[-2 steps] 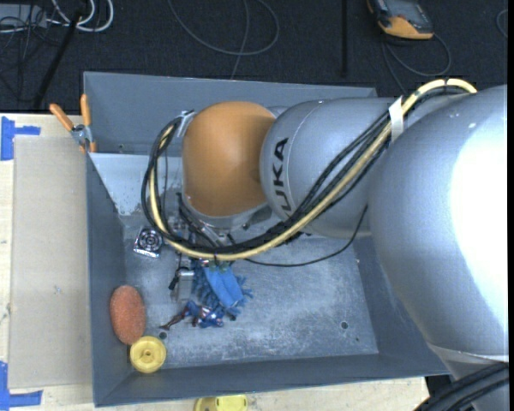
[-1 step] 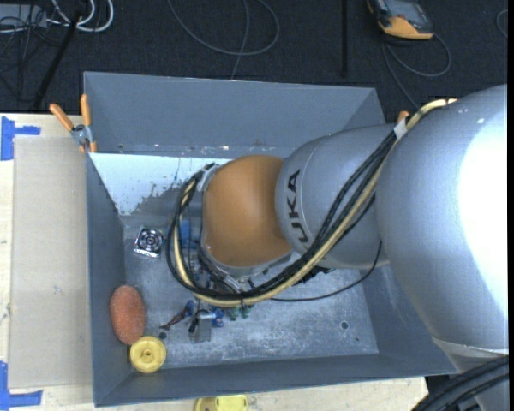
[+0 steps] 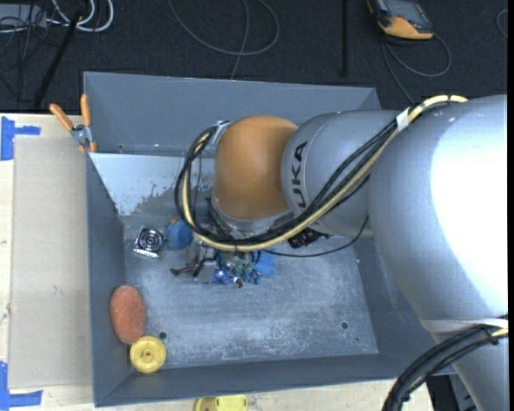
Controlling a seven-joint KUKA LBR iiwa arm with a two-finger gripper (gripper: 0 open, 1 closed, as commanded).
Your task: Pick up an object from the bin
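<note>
My arm's orange wrist cover hangs low over the middle of the bin. The end effector is tucked beneath it, so I cannot tell how it is set or whether it has hold of anything. It is down at a small heap of blue and green pieces mid-bin. Towards the bin's left wall lie a blue lump and a shiny metal part. In the lower left corner are a reddish-brown oval and a yellow round piece.

Bin holds a yellow ring, red oval just beside it, silver part and blue heap well beyond
</note>
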